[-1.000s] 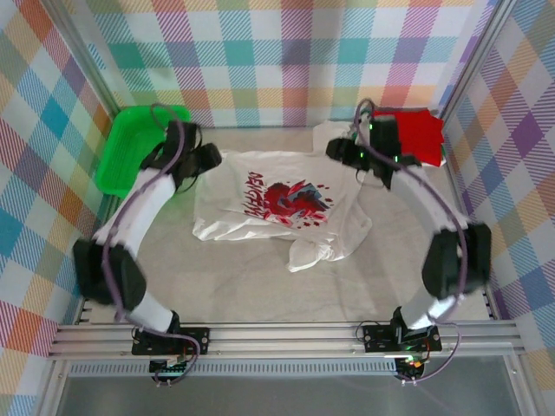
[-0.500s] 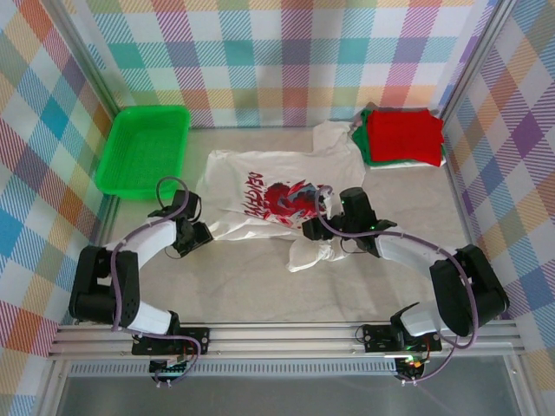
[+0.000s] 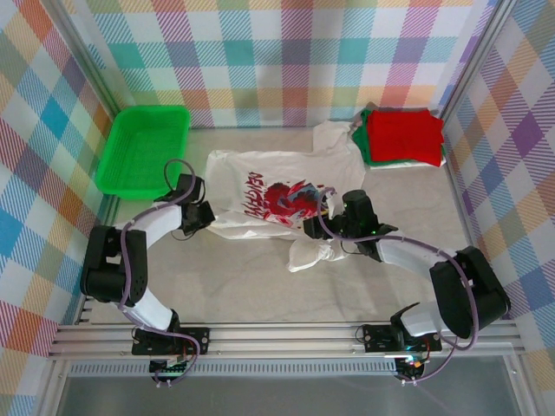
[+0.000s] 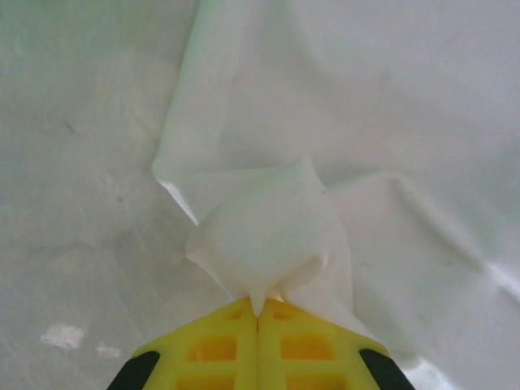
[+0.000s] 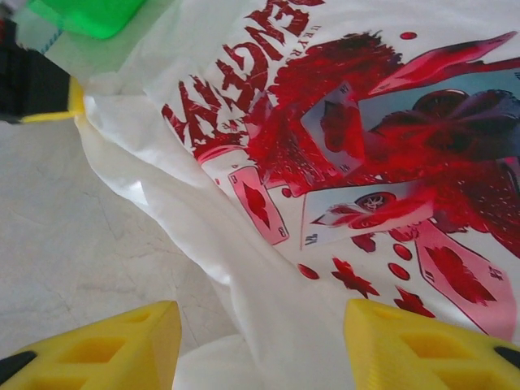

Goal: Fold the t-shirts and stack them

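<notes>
A white t-shirt [image 3: 269, 195] with a red and dark print lies crumpled at the table's middle, print up. My left gripper [image 3: 204, 217] is at the shirt's left edge. Its yellow fingers [image 4: 227, 345] are shut on a pinch of white cloth [image 4: 268, 236], which bulges just ahead of the tips. My right gripper [image 3: 325, 227] sits low over the shirt's near hem, open, with white cloth [image 5: 268, 325] lying between its spread fingers [image 5: 414, 341]. The print [image 5: 366, 162] shows just beyond them. A folded red t-shirt [image 3: 403, 134] rests on a folded green one [image 3: 364, 146] at the back right.
A green plastic tray [image 3: 143, 147] stands at the back left, its corner [image 5: 81, 16] also seen from the right wrist. Plaid walls close in the back and sides. Bare tabletop [image 3: 234, 277] stretches between the shirt and the arm bases.
Both arms swung from the back of the table to the shirt's near side. The left gripper then slid to the shirt's left edge and shut on it. The right gripper stayed open.
</notes>
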